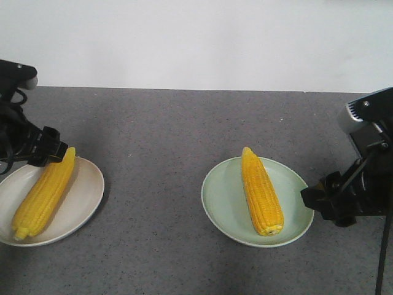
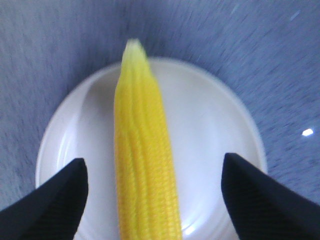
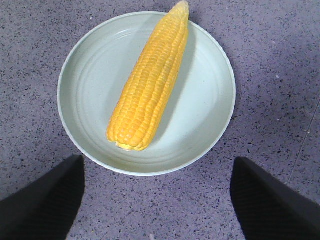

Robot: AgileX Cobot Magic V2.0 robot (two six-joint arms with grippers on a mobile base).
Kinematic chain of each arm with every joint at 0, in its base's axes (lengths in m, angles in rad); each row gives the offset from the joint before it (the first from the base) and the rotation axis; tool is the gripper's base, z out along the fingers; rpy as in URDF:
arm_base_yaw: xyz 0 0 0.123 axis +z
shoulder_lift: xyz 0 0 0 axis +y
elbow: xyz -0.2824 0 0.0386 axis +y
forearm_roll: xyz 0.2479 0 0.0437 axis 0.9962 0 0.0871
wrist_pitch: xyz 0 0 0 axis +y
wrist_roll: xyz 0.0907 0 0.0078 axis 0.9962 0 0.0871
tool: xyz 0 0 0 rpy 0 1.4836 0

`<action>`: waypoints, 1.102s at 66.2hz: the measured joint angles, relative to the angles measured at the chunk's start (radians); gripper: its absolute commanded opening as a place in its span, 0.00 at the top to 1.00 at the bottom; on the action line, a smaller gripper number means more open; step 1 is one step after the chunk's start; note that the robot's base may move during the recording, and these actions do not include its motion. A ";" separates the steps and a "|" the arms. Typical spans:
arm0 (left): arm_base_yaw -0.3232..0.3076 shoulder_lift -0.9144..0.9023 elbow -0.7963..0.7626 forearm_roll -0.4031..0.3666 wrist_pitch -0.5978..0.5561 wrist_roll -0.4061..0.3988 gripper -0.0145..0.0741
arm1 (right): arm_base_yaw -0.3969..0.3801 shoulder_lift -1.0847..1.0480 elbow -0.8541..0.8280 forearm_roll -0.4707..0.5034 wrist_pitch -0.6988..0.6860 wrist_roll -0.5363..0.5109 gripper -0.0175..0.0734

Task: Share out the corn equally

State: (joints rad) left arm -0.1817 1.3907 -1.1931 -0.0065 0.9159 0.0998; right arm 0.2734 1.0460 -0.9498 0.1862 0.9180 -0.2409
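Note:
One corn cob (image 1: 43,193) lies along a white plate (image 1: 83,196) at the left. My left gripper (image 1: 52,150) hovers at the cob's far end. In the left wrist view the fingers (image 2: 55,200) stand wide apart on either side of the corn cob (image 2: 145,165), with bare plate (image 2: 200,130) showing in both gaps; the left gripper (image 2: 153,165) is open. A second corn cob (image 1: 261,190) rests on a pale green plate (image 1: 221,203) at the right. My right gripper (image 1: 325,200) sits just off that plate's near right rim, open and empty (image 3: 157,165), short of the cob (image 3: 150,85).
Both plates stand on a dark grey speckled tabletop (image 1: 159,135) with a white wall behind it. The two plates are roughly a plate's width apart.

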 measured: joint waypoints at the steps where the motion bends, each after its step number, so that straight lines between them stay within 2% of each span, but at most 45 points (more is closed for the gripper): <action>1: -0.005 -0.016 0.000 -0.006 -0.002 0.005 0.24 | 0.000 0.000 0.000 0.000 0.000 0.000 0.17; 8: -0.050 -0.076 0.000 -0.045 -0.007 0.040 0.27 | 0.000 0.000 0.000 0.000 0.000 0.000 0.17; 17: -0.121 -0.138 0.005 -0.057 -0.012 0.054 0.30 | 0.000 0.000 0.000 0.000 0.000 0.000 0.17; 33: -0.217 -0.285 0.153 -0.076 -0.144 0.093 0.31 | 0.000 0.000 0.000 0.000 0.000 0.000 0.17; 54: -0.223 -0.445 0.270 -0.180 -0.171 0.093 0.31 | 0.000 0.000 0.000 0.001 0.000 0.000 0.17; 64: -0.223 -0.466 0.300 -0.199 -0.192 0.093 0.31 | 0.000 0.000 0.000 0.001 0.000 0.000 0.17; 73: -0.223 -0.470 0.311 -0.201 -0.206 0.093 0.37 | 0.000 0.000 0.000 0.001 0.000 0.000 0.24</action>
State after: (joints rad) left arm -0.4048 0.9207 -0.8823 -0.2072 0.7101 0.1928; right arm 0.2734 1.0460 -0.9498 0.1869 0.9182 -0.2409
